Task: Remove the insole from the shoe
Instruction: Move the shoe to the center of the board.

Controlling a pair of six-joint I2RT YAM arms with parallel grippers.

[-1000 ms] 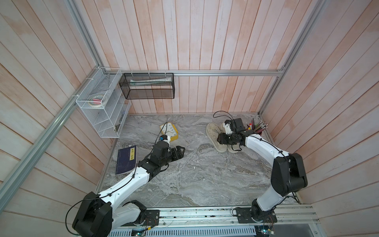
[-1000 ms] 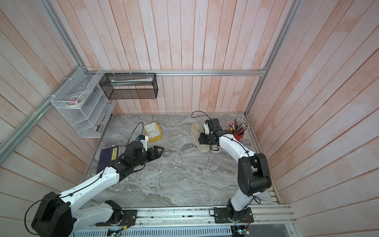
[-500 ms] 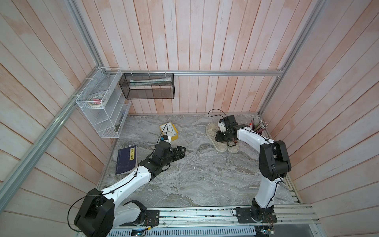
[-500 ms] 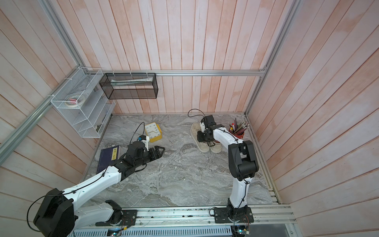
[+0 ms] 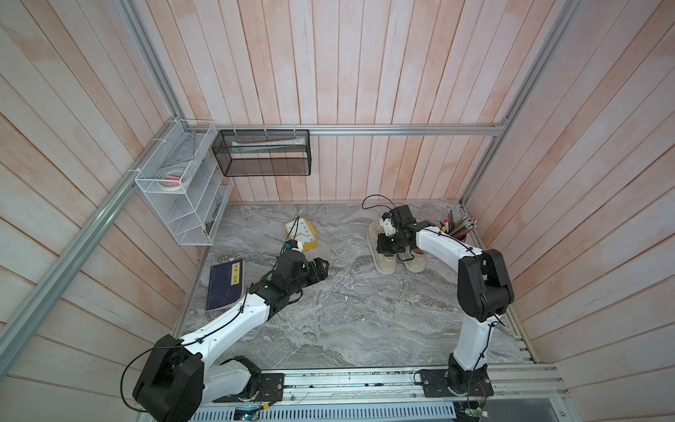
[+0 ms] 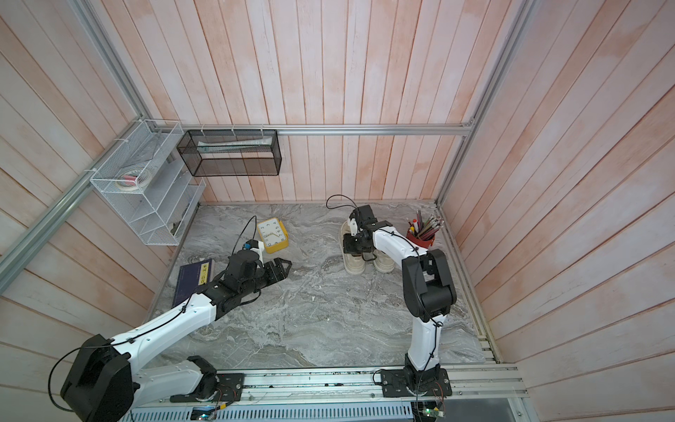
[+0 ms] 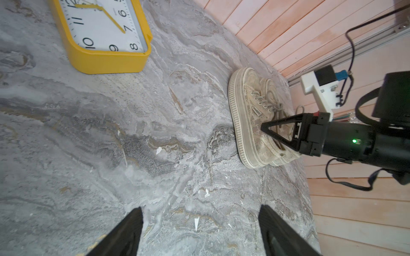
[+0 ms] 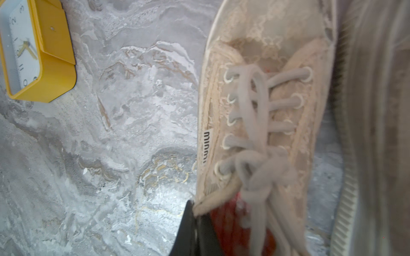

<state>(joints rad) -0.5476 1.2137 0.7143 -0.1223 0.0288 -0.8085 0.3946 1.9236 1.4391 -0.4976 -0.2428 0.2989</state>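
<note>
Two beige lace-up shoes stand side by side at the back right of the marble floor. My right gripper (image 5: pixel 384 248) (image 6: pixel 353 249) is down on the left shoe (image 5: pixel 385 266) (image 6: pixel 353 266) (image 7: pixel 248 115). In the right wrist view the gripper (image 8: pixel 196 208) is shut on this shoe's collar rim (image 8: pixel 213 197), one finger outside and one inside. The red insole (image 8: pixel 224 219) shows inside the opening, partly under the laces. My left gripper (image 5: pixel 323 268) (image 6: pixel 285 266) (image 7: pixel 200 210) hovers open over bare floor, well left of the shoes, with nothing between its fingers.
The second shoe (image 5: pixel 414 263) stands close on the right. A red pencil cup (image 5: pixel 456 230) stands in the back right corner. A yellow clock (image 5: pixel 301 235) lies at the back middle and a blue book (image 5: pixel 224 285) at the left. A white wire rack (image 5: pixel 182 190) and a black mesh basket (image 5: pixel 263 153) hang on the walls.
My right gripper has moved left across the shoes to the left shoe's opening and closed on its collar rim. The left arm has barely moved.
</note>
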